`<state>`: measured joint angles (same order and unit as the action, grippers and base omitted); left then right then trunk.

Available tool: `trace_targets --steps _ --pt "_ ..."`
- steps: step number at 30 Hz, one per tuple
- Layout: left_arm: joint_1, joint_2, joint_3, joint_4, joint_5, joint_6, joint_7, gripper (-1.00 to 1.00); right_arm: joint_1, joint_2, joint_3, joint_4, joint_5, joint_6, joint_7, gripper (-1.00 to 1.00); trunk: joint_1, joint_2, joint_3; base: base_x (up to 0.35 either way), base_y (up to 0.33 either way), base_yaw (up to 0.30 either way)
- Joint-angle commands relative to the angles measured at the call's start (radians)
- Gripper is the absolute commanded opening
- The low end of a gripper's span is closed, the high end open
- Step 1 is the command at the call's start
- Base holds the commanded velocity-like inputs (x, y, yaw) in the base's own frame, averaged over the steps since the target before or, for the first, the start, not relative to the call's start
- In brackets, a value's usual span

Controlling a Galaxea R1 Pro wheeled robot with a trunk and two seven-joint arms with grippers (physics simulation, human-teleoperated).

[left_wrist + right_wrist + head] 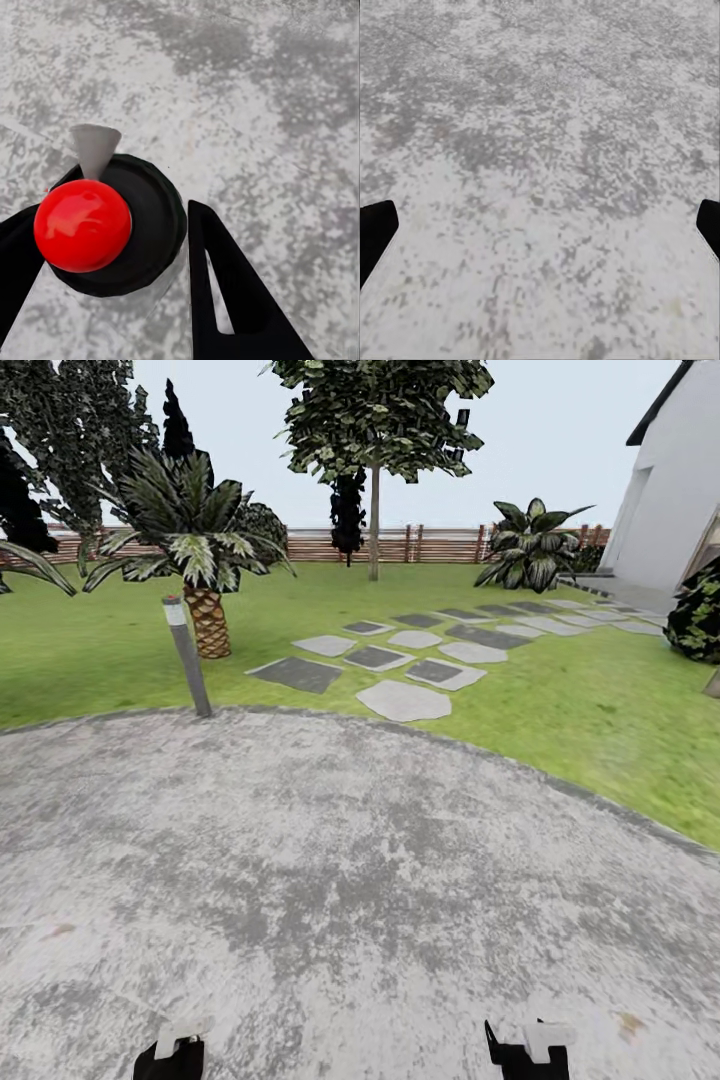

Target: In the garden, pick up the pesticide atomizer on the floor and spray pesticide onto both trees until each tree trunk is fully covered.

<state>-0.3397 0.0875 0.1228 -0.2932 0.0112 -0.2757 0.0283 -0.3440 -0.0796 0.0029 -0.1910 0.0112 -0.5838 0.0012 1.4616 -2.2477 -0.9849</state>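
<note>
the left hand (pixel 112 247) holds the pesticide atomizer (pixel 112 225), red ball and grey nozzle up, between its fingers; the right hand (pixel 540 225) is spread wide, holding nothing. a straight-trunked tree (pixel 374 520) stands far ahead across the lawn, slightly right; the atomizer's arm is the one to aim there.

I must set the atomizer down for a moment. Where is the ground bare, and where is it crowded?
The grey paving ahead is bare from the grippers to the lawn edge, bordered only by the lamp post at far left. Under the right gripper it is bare too. The lawn is busier: stepping stones, palm, plants.
</note>
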Motion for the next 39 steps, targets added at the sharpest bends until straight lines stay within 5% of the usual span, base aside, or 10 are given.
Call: trace_targets --steps 1,18,39 --pt "0.000 0.000 0.000 0.001 0.001 -0.003 0.002 -1.00 -0.001 0.000 0.000 0.001 0.001 -0.003 0.000 1.00 0.000 0.000 0.001 0.340 0.000 0.000" --pt "-0.001 0.000 0.000 0.001 0.001 -0.003 0.002 -1.00 -0.001 0.000 0.001 0.001 0.001 -0.003 0.000 1.00 0.000 0.000 0.025 0.340 0.000 0.000" --pt "0.000 0.000 0.000 0.001 0.001 -0.003 0.002 -1.00 -0.001 0.000 0.000 0.000 0.000 -0.004 0.000 1.00 0.000 0.000 0.027 0.340 0.000 0.000"
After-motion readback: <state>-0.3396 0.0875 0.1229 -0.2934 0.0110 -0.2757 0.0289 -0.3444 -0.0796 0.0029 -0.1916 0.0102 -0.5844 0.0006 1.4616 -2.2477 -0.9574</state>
